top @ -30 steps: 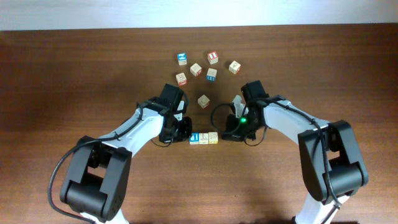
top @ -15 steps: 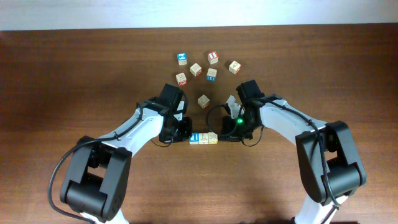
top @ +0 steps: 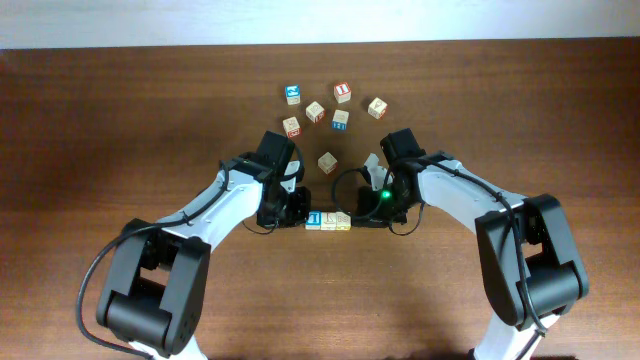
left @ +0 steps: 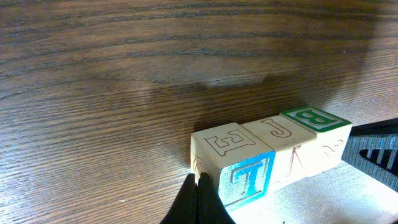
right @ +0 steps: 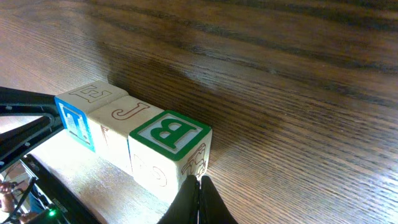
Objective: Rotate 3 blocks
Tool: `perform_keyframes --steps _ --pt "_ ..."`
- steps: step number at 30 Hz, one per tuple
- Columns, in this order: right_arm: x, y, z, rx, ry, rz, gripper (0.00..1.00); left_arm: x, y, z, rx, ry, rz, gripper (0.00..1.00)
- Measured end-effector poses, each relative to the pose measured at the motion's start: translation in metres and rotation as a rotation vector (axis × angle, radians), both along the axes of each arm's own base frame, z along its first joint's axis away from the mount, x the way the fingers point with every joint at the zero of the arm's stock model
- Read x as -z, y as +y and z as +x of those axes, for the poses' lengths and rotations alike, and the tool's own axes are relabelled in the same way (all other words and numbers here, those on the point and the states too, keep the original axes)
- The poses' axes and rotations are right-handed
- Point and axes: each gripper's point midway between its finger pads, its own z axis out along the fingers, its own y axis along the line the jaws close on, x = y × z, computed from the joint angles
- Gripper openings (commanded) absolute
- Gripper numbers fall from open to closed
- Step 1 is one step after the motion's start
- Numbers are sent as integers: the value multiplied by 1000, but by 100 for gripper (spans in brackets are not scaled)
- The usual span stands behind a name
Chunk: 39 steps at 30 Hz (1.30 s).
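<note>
Three pale-wood blocks lie side by side in a row at the table's middle. The left one [top: 313, 220] [left: 233, 165] [right: 81, 109] has an E on its back side and a blue T face on top. The middle one [top: 328, 221] [left: 283, 140] [right: 118, 124] shows a J. The right one [top: 343, 220] [left: 317, 127] [right: 171, 149] carries a green B on its back side. My left gripper [top: 300, 215] [left: 200, 186] is shut, its tips against the E block's outer corner. My right gripper [top: 358, 216] [right: 199, 183] is shut too, with its tips touching the B block's outer corner. Neither holds anything.
Several other cubes are scattered behind the row: a blue-faced one [top: 292, 94], a red-faced one [top: 342, 92], and a lone cube [top: 327, 162] closest to the arms. Both arms angle in from the front, flanking the row.
My right gripper has slid left up to the row's right end. The left gripper and the three blocks have barely shifted.
</note>
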Motion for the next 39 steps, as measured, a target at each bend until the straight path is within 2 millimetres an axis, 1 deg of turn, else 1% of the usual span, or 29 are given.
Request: perform_keyframes --steps 6,15,17,22,25,35,39 --pt "0 0 -1 22 21 -4 4 0 0 0 0 0 0 0" --pt "0 2 -2 3 9 -2 4 0 1 1 -1 -4 8 0" --pt "0 5 -3 -9 2 -7 4 1 3 2 -3 -8 19 0" --pt "-6 18 -1 -47 -33 -27 4 3 14 6 -26 -21 60 0" --pt "-11 22 5 -55 -57 -30 4 4 17 7 -29 -25 75 0" --pt "-27 42 13 -105 -128 -66 4 8 32 10 -45 -38 147 0" --pt "-27 46 11 -111 -135 -79 4 8 35 11 -48 -42 164 0"
